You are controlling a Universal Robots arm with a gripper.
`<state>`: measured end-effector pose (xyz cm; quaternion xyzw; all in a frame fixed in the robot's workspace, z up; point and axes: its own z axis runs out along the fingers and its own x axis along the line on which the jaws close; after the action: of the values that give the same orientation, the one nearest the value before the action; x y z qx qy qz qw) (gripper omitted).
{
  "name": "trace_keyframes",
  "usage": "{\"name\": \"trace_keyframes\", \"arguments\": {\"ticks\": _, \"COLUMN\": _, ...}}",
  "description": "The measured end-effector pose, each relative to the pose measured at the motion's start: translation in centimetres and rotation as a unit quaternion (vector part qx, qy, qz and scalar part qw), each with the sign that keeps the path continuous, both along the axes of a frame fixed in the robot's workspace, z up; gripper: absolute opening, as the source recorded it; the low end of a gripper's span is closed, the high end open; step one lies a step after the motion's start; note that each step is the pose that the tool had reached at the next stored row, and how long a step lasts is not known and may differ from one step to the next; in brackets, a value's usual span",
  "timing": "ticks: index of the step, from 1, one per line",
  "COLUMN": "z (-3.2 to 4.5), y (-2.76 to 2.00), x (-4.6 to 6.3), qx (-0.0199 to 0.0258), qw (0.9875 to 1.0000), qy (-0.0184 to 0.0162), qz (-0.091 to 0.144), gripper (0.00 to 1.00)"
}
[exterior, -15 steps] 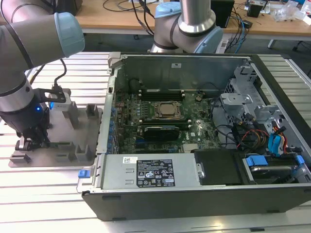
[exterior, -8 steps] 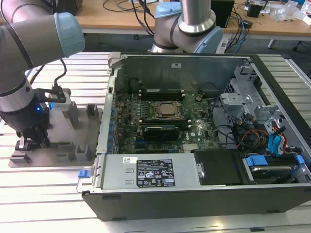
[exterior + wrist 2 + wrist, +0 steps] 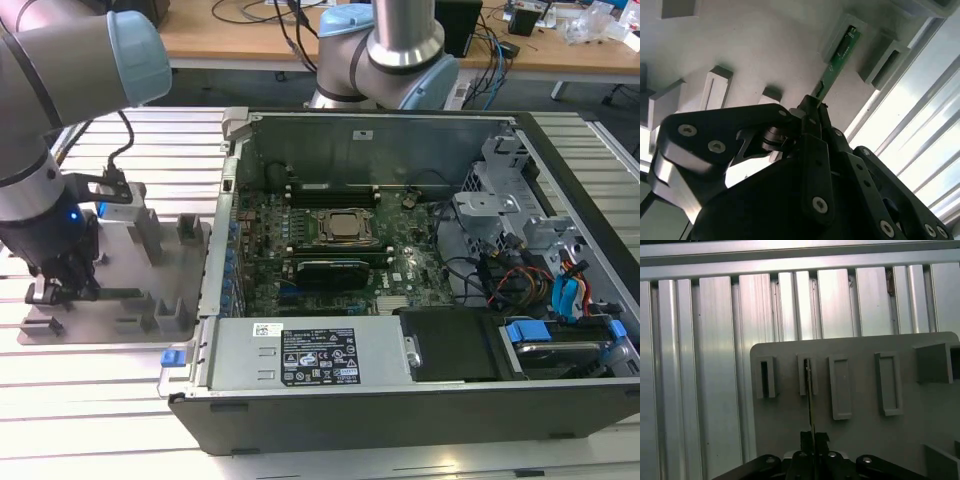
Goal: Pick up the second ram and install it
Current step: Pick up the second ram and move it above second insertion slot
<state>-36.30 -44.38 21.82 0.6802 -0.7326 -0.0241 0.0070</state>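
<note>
- The gripper (image 3: 62,288) is low over a grey fixture plate (image 3: 110,262) at the exterior view's lower left, on the slatted aluminium table (image 3: 100,400).
- In the second wrist view its black fingers (image 3: 816,145) are together, clamped on the near end of the second ram (image 3: 840,55).
- The green stick runs away from the fingertips, and its far end is just above a slotted grey block (image 3: 875,60) of the fixture.
- In the first wrist view the ram (image 3: 810,400) shows edge-on as a thin dark line. It reaches from the gripper (image 3: 813,436) to just above a slotted block (image 3: 807,375) on the plate (image 3: 780,425), with more slotted blocks standing in a row beside it.
- The open computer case (image 3: 400,390) fills the centre and right of the exterior view, well apart from the gripper.
- Its motherboard (image 3: 300,240) lies exposed, with the processor socket (image 3: 343,226) near the middle.
</note>
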Motion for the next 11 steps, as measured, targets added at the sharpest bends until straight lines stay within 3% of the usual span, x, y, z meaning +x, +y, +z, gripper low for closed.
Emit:
{"name": "trace_keyframes", "arguments": {"ticks": 2, "z": 0.73, "y": 0.00, "x": 0.0, "qx": 0.0000, "qw": 1.0000, "qy": 0.0000, "qz": 0.000, "gripper": 0.14}}
{"name": "trace_keyframes", "arguments": {"ticks": 4, "z": 2.29, "y": 0.00, "x": 0.0, "qx": 0.0000, "qw": 1.0000, "qy": 0.0000, "qz": 0.000, "gripper": 0.14}}
{"name": "trace_keyframes", "arguments": {"ticks": 7, "z": 3.69, "y": 0.00, "x": 0.0, "qx": 0.0001, "qw": 1.0000, "qy": 0.0000, "qz": 0.000, "gripper": 0.14}}
{"name": "trace_keyframes", "arguments": {"ticks": 11, "z": 4.96, "y": 0.00, "x": 0.0, "qx": 0.0000, "qw": 1.0000, "qy": 0.0000, "qz": 0.000, "gripper": 0.14}}
